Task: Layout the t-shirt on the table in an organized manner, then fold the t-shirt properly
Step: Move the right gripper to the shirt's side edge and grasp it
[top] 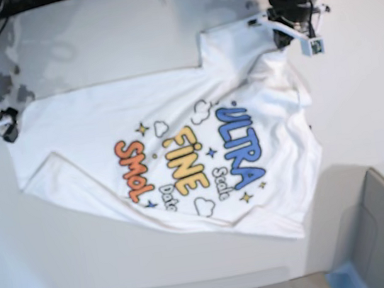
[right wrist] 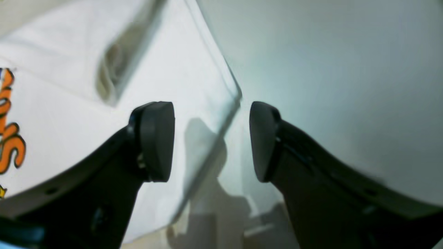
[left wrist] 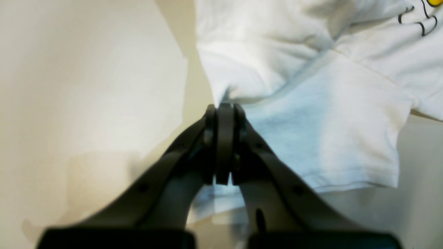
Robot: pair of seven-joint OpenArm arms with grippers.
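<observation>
White cotton printed t-shirt (top: 172, 154) spread mid-frame on smooth white desk (top: 91, 36), left tool (left wrist: 224, 107) clamped on its sleeve edge upper right, right tool (right wrist: 211, 138) agape at the left hem.

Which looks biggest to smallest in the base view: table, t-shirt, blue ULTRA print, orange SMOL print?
1. table
2. t-shirt
3. blue ULTRA print
4. orange SMOL print, clearly smaller than ULTRA

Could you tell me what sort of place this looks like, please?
Probably a robot lab bench: a plain white table, a printed t-shirt spread on it, and two arms with cabling at the far corners.
</observation>
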